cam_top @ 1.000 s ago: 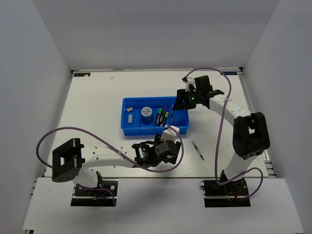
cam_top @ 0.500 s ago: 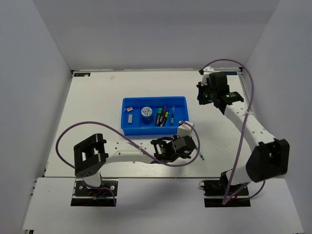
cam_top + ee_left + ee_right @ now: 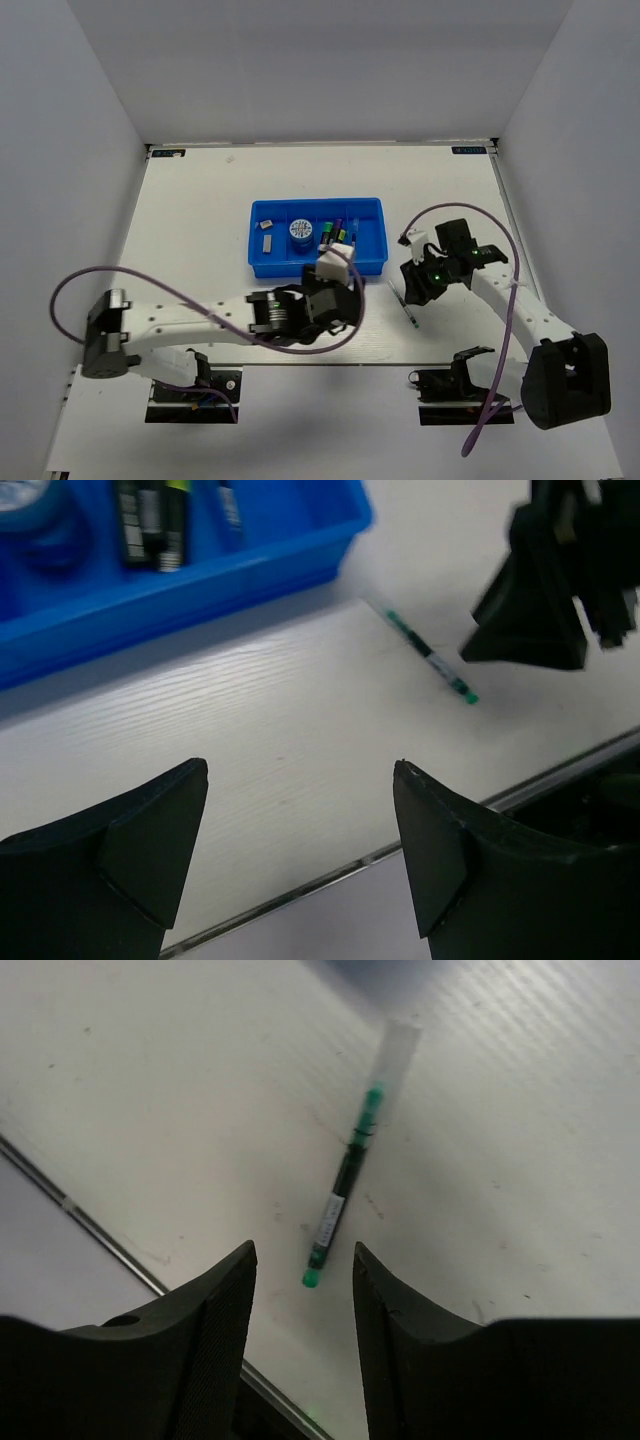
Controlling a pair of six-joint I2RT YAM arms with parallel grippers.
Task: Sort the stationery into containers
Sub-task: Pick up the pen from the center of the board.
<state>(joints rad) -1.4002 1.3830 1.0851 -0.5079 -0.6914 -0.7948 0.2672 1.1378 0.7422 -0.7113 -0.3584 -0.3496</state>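
Between 3 grey walls (image 3: pixel 320 70), white table (image 3: pixel 200 215)

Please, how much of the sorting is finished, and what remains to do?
Done: the roll, highlighters and small block lie in the blue tray. In hand: nothing is held; the right gripper hovers over the green pen with jaws open. Remaining: that pen, lying on the table beside the tray, must go in.
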